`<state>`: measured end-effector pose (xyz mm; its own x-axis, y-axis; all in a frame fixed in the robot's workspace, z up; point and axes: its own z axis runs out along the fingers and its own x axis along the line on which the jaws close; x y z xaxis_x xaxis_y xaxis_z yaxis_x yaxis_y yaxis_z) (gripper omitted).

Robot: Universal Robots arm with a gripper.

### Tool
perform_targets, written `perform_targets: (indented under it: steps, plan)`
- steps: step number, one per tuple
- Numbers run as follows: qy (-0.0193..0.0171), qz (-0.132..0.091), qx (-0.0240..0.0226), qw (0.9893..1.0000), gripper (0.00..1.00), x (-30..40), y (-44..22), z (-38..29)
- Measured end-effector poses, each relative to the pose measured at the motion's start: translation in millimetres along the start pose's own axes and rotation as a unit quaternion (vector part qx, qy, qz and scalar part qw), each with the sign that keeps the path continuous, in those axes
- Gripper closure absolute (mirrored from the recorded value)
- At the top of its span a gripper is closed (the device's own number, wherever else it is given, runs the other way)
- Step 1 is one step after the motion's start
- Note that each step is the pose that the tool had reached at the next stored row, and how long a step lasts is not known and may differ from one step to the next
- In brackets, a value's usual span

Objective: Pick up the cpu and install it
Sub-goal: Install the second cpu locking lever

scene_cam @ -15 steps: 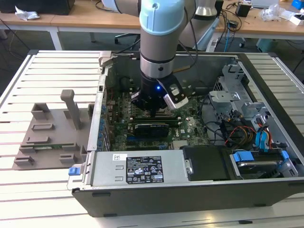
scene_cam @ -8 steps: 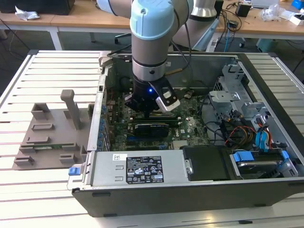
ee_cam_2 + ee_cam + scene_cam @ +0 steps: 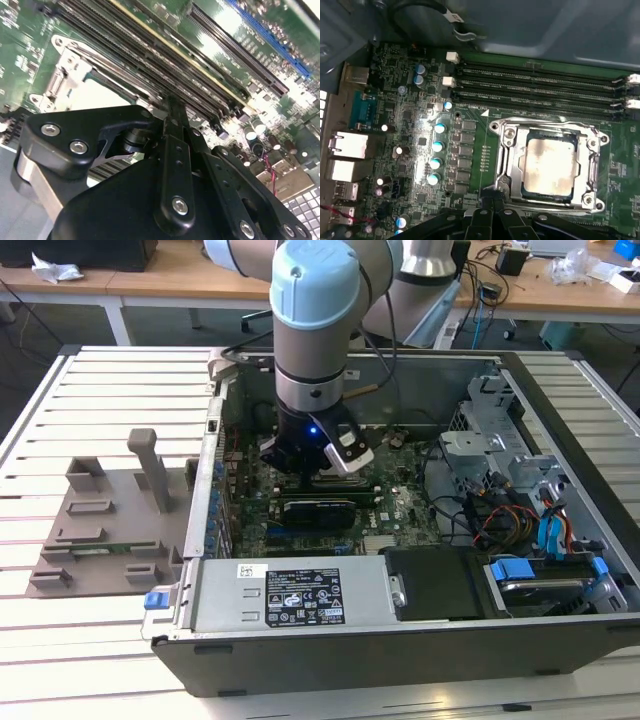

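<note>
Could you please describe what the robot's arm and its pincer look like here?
The arm is a thick silver-grey tube with pale blue round joint caps. Its wrist is black with a small blue light and a white camera block. The pincer is matte black, built from flat bolted links with silver screw heads.

One chip (image 3: 552, 165), four long memory slots (image 3: 540, 82) and nine small blue-topped capacitors (image 3: 438, 146) are counted.

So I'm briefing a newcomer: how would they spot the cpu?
Find the green motherboard inside the open computer case. Beside its long black memory slots sits a silvery metal socket frame; the cpu, a flat silvery-white square, lies inside.
</note>
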<state>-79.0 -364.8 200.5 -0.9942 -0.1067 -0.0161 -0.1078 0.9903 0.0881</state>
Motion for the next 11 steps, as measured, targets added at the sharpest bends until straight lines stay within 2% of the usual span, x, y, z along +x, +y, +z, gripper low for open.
perform_targets:
  steps: [5,8,9,11]
  plan:
    - [0.0001,-0.003,-0.0005,1.0000,0.89,1.8,0.2,-1.0]
    - [0.0002,-0.003,0.0004,1.0000,0.89,1.3,1.4,-6.6]
    - [0.0003,-0.003,0.0010,1.0000,0.89,-0.1,2.5,-9.4]
    - [0.0027,-0.003,0.0017,1.0000,0.89,-8.0,4.0,-10.1]
